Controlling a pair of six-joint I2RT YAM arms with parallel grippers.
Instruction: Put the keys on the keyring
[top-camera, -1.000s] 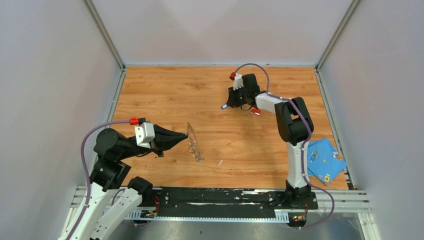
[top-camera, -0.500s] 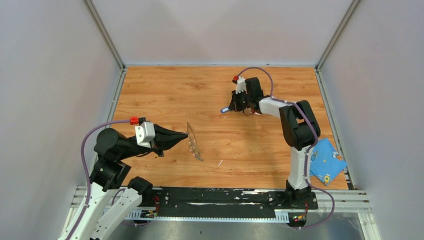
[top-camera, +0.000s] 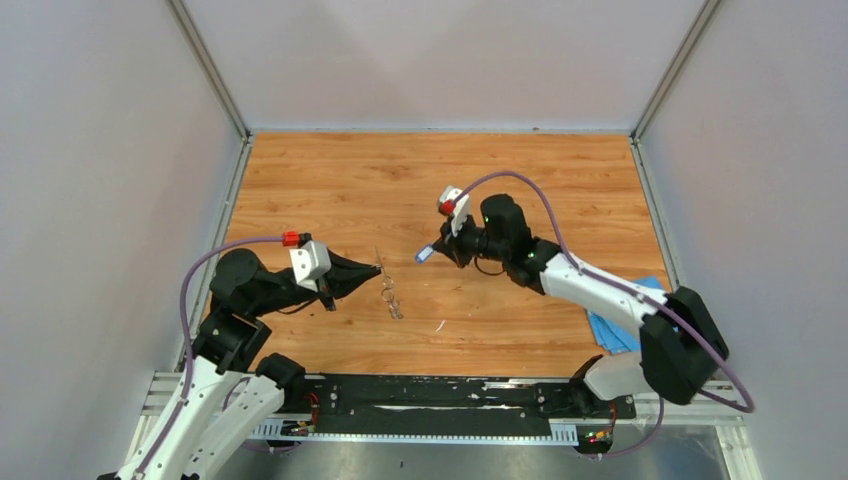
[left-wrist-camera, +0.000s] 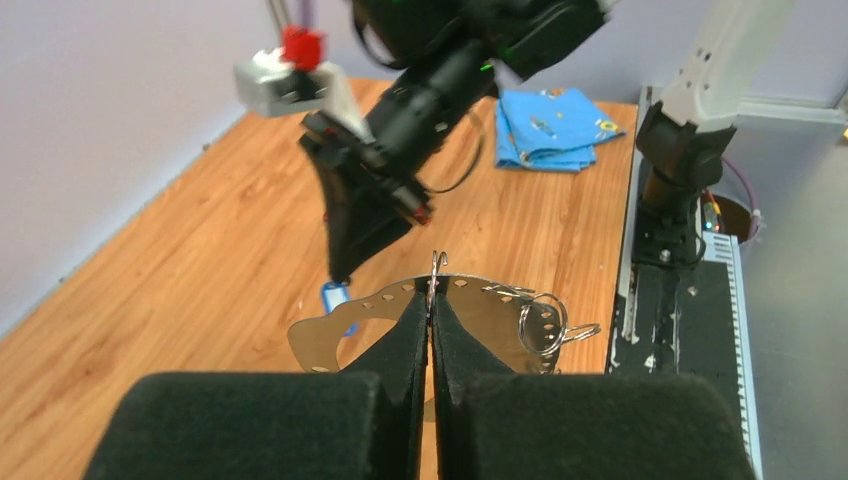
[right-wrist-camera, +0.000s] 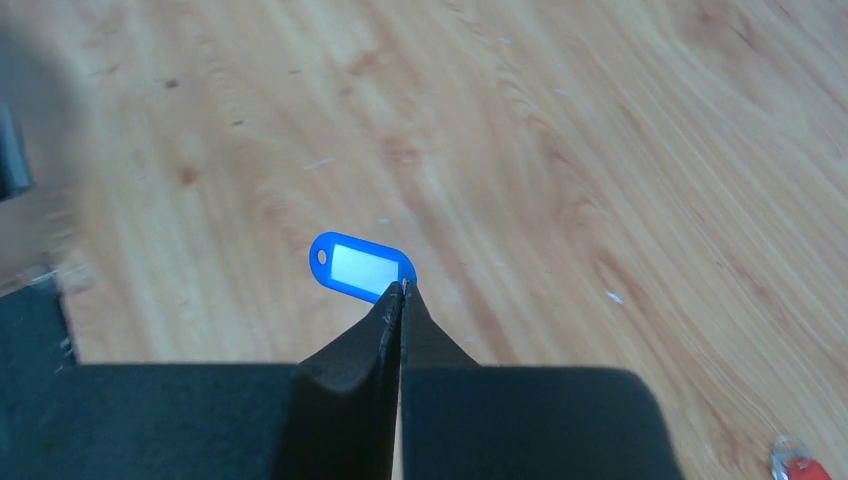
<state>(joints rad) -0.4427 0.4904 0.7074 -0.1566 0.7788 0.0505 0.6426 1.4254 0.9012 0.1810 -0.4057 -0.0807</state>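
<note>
My left gripper (top-camera: 374, 268) (left-wrist-camera: 432, 300) is shut on the keyring (left-wrist-camera: 330, 330), a thin grey metal plate with a row of holes, held upright above the table. Small wire rings (left-wrist-camera: 545, 322) hang from its right side. My right gripper (top-camera: 436, 252) (right-wrist-camera: 403, 290) is shut on the end of the blue key (right-wrist-camera: 362, 264) (top-camera: 424, 256), held in the air just right of the keyring (top-camera: 386, 285). In the left wrist view the blue key (left-wrist-camera: 337, 297) shows behind the keyring's left part. The red key (right-wrist-camera: 797, 468) lies on the wood at the right wrist view's bottom right corner.
A blue cloth (top-camera: 610, 332) (left-wrist-camera: 548, 125) lies at the near right, partly under the right arm. A thin white sliver (top-camera: 440, 325) lies on the wood near the front. The black rail (top-camera: 450, 395) runs along the near edge.
The right gripper closed on the blue key at the far middle, lifted it and swung it near and left, up to the keyring. The left gripper with the keyring dipped slightly.
</note>
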